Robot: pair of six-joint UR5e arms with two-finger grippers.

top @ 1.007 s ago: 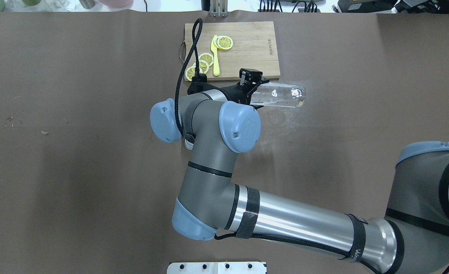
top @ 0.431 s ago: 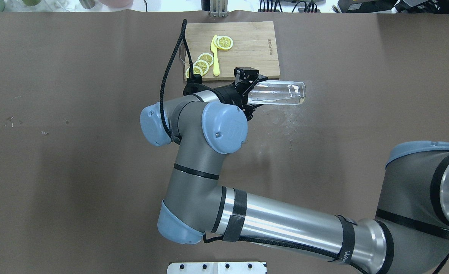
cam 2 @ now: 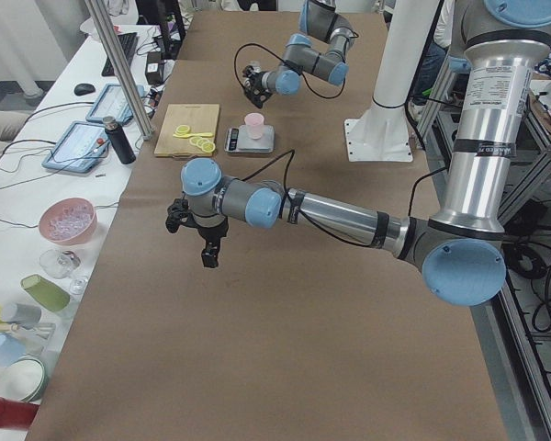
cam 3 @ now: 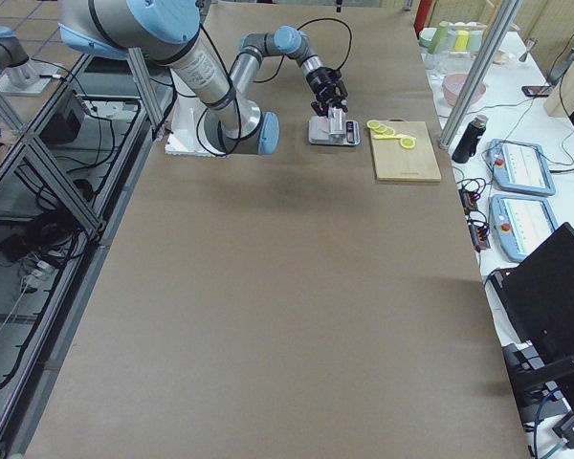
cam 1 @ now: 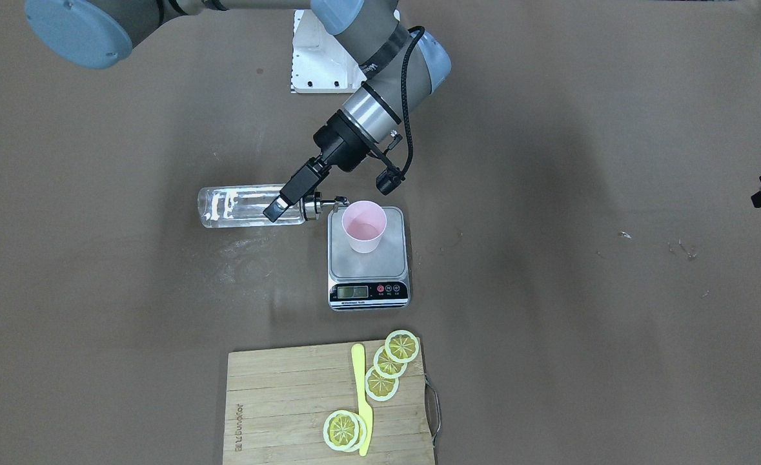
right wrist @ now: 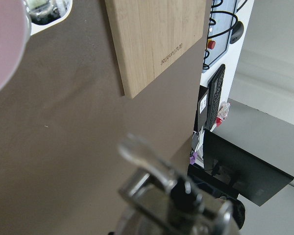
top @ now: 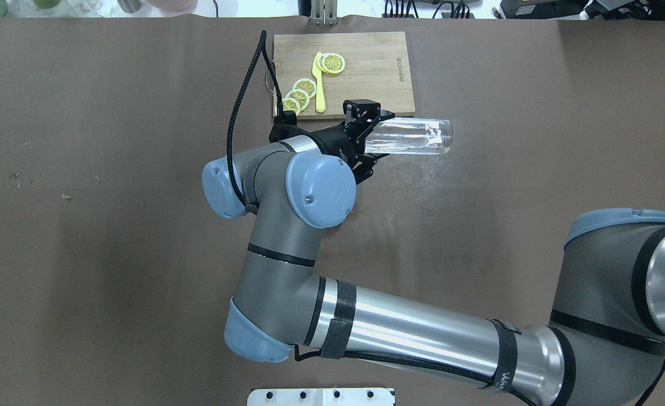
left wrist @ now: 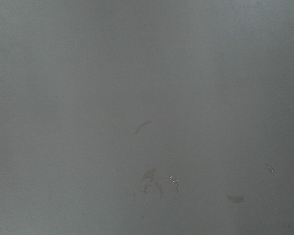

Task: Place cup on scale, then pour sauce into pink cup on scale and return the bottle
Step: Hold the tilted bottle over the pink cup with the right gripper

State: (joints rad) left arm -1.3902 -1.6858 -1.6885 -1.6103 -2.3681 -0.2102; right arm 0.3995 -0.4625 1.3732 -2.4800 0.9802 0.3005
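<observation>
The right tool (cam 1: 283,203) is pinching the small clear glass cylindrical bottle (cam 1: 238,206) at its neck end, just behind the shiny metal pourer cap (cam 1: 319,205). The bottle lies nearly level in the grip, crosswise to the fingers. Its flat base juts out on one side of the tool over bare brown counter (cam 1: 548,290), with nothing close to that end. The clear sauce (cam 1: 215,206) inside shows only as pale glints, so its level cannot be read.

On the tool's other side, just past the pourer, the small pale pink plastic cup (cam 1: 364,227) stands upright. The spout tip sits at the cup's rim; whether it touches is unclear. The cup rests on the brushed steel plate of the small rectangular digital scale (cam 1: 367,268), on the half of the plate nearer the tool.

Beyond the scale, well apart from the tool, lies a wooden cutting board (cam 1: 277,387) with yellow lemon slices (cam 1: 390,361) and a yellow plastic knife (cam 1: 359,387). Open counter lies between the board and the scale. In the wrist view the board's edge and the counter's edge lie ahead of the pourer.

The left tool (cam 2: 185,220) hangs well away over open counter, and I cannot tell whether it is spread or closed.
</observation>
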